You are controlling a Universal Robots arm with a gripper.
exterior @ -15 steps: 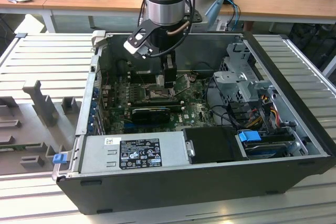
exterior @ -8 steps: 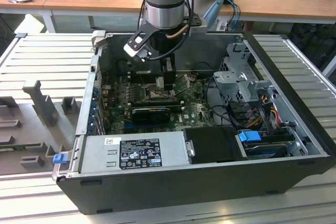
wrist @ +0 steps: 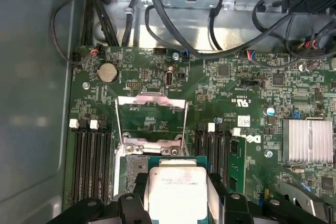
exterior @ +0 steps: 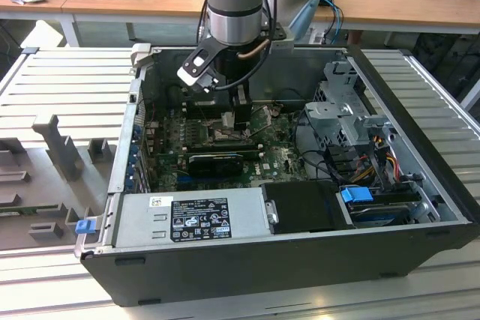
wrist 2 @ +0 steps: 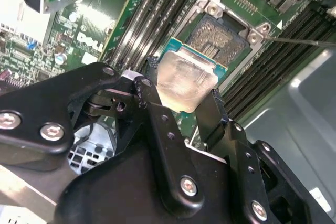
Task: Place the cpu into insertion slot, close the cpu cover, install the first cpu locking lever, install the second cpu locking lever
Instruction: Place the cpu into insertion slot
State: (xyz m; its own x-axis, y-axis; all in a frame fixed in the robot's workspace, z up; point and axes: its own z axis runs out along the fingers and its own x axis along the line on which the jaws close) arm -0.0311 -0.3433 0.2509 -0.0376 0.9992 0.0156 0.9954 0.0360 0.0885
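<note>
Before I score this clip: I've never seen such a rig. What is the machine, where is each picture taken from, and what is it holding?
The grey tube in the exterior view is a robot arm reaching into an open computer case. That picture comes from a camera off the arm; both wrist views come from cameras riding on it, looking at the green motherboard. The black end effector is shut on the cpu, a silvery square chip, held by two opposite edges near the insertion slot, not yet seated in it. In the first wrist view the cpu cover stands swung open.
</note>
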